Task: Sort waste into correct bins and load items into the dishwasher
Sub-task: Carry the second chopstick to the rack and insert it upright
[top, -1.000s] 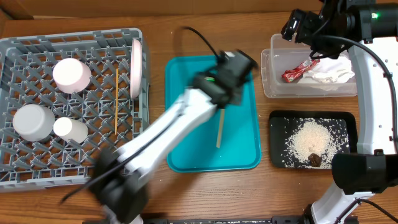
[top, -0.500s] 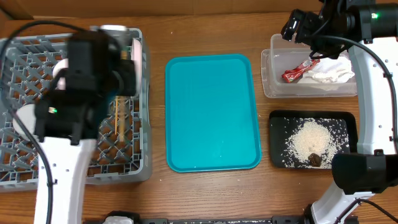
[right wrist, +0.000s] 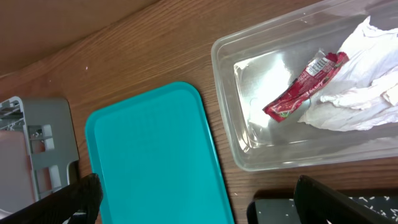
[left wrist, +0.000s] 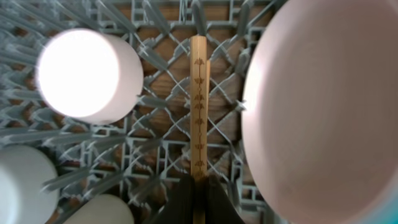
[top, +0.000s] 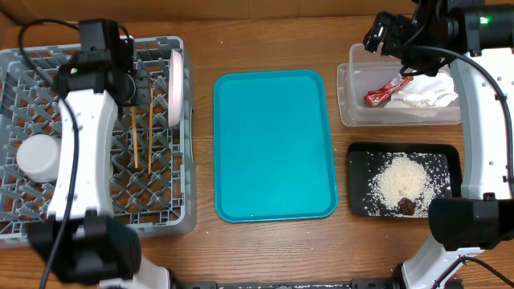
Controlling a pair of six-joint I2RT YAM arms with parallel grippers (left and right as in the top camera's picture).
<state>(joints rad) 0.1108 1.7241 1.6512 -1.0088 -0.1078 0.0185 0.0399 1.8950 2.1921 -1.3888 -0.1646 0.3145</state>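
Swung over from the teal tray (top: 273, 144), the left gripper (left wrist: 198, 194) is clenching the second chopstick (left wrist: 198, 106) above the dish rack (top: 24, 60), between a bowl (left wrist: 87, 74) and the plate (left wrist: 323, 106); loading is finishing, next needing release and lift.

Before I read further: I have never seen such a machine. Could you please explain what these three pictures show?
Two robot arms work at a table. One picture looks down from above; the others come from wrist cameras. There are a grey dish rack with a plate, a teal tray, a clear tub holding a red wrapper and napkin, and a black tray with rice. The left fingers are shut on a chopstick above the rack; the right fingers are open, empty.
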